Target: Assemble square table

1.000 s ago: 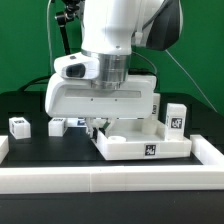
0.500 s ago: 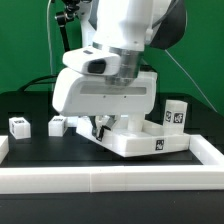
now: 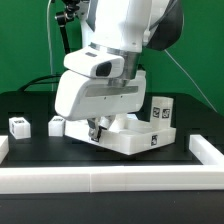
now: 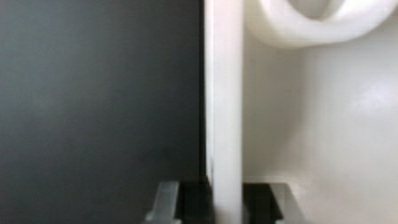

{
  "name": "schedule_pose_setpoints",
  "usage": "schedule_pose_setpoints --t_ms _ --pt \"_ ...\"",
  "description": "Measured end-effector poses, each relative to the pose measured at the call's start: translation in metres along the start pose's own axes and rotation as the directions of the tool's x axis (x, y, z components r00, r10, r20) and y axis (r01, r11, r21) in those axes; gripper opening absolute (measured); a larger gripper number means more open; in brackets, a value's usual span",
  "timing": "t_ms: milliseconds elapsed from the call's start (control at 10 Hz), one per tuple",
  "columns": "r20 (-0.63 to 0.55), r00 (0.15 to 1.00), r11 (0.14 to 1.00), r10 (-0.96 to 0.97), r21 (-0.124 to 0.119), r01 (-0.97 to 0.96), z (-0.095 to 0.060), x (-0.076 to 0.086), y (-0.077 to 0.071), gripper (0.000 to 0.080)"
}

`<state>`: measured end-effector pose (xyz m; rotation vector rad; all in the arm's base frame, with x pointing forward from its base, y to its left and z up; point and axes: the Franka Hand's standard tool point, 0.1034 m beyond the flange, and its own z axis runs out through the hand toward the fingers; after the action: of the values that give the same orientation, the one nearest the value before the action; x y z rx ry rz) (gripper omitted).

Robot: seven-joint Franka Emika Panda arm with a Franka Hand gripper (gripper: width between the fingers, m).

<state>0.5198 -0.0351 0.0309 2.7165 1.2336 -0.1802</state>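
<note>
Square table slab lies on the dark table a little toward the exterior view's right. Its recessed side faces up, its tagged edge faces the camera, and it sits skewed to the long white rail that runs along the front, near the rail but not touching it. The gripper has come in midway along the slab's side wall toward the exterior view's left. In the wrist view the two fingers are pressed together on the slab's thin upright wall, one pad outside over the table and one inside, with a raised hollow round piece further along the floor, so the hand is clamped on the slab itself. The fingers' grip on the wall is in plain sight from outside, but I cannot tell whether the slab is resting flat or is raised a little there. Two small leg blocks wait well apart toward the exterior view's left, and what looks like another tagged block stands upright on the slab's far right corner. The step in hand reads as positioning the slab, with one leg already standing on it. The next move likely calls for sliding it square, perhaps braced against the rail, without tipping it by the thin wall, then letting go and fetching a leg.
</note>
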Motion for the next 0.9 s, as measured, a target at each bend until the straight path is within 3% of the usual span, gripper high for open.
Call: schedule_pose_setpoints --t_ms 200,600,900 --pt "0.015 0.996 0.997 -0.083 0.004 0.083 -0.008 0.017 0.001 0.0060" --pt "0.008 0.971 0.970 -0.240 -0.033 0.240 -0.021 0.063 0.021 0.0060" --pt "0.010 0.972 0.972 -0.233 -0.032 0.233 -0.019 0.061 0.021 0.0060"
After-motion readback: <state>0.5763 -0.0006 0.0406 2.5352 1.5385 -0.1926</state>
